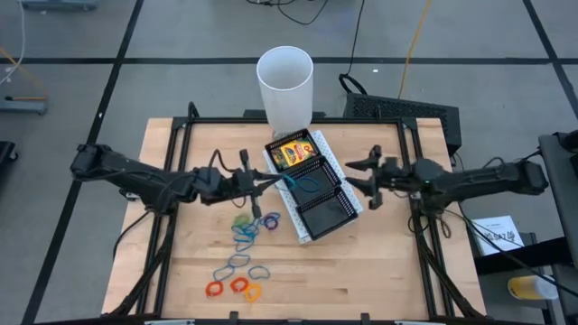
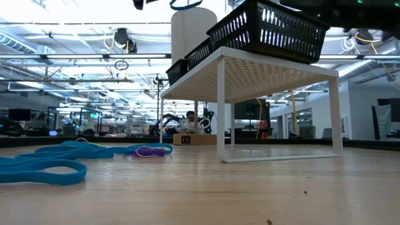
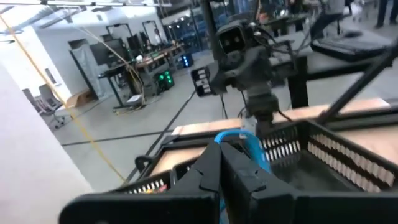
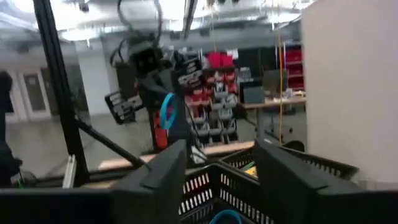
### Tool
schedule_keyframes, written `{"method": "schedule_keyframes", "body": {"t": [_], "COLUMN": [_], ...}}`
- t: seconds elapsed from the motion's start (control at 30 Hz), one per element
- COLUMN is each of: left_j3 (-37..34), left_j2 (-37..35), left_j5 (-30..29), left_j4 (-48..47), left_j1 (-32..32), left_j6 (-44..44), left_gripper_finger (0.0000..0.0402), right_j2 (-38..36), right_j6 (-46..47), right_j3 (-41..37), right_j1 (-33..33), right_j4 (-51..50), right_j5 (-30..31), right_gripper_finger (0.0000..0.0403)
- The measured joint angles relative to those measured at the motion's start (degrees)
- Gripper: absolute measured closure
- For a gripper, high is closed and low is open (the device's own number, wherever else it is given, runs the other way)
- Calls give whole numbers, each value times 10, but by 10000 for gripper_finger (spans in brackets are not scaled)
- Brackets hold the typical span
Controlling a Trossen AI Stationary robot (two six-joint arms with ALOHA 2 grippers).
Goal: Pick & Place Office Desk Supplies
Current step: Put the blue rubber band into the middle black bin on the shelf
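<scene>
I am holding my left gripper [image 1: 275, 177] over the left edge of the black mesh tray [image 1: 336, 209], its fingers [image 3: 214, 168] clenched on a blue rubber band [image 3: 249, 144] — the loop is sticking up from between the tips in my left wrist view, and my right wrist view is showing the same blue loop [image 4: 168, 110] hanging at that gripper. My right gripper [image 1: 361, 178] is hovering at the tray's right edge with its two fingers [image 4: 163, 171] spread apart and nothing between them.

The tray is sitting on a white perforated riser [image 2: 269, 72] near the middle of the bench [image 1: 379, 271], angled so that its three compartments are running from the far side toward the near right. The far compartment is holding the yellow-and-green crayon boxes [image 1: 294, 152]; I cannot tell how many are packed there. In the middle compartment another blue band [image 1: 307, 185] is lying on the mesh. The near compartment is showing only dark mesh.

Just behind the tray, at the bench's far edge, the tall white cup [image 1: 285, 86] is standing upright.

On the bare wood to the left of the riser the loose rubber bands [image 1: 246, 236] are lying scattered — green, blue and purple ones close to the riser, grey and blue ones nearer the front, and red and orange loops [image 1: 233, 288] closest to the bench's front edge.
</scene>
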Motion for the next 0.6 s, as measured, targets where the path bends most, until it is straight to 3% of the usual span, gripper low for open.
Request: {"method": "schedule_keyframes", "body": {"t": [0.2,0.6], "left_j3": [0,0], "left_j2": [42,50], "left_j5": [55,76], "left_j4": [75,85], "left_j1": [26,37], "left_j6": [-5,-17], "left_gripper_finger": [398,399], "right_j2": [129,323], "right_j6": [2,3], "right_j3": [85,199], "right_j1": [0,18], "right_j4": [1,46], "right_j5": [-7,-33], "right_gripper_finger": [176,187]}}
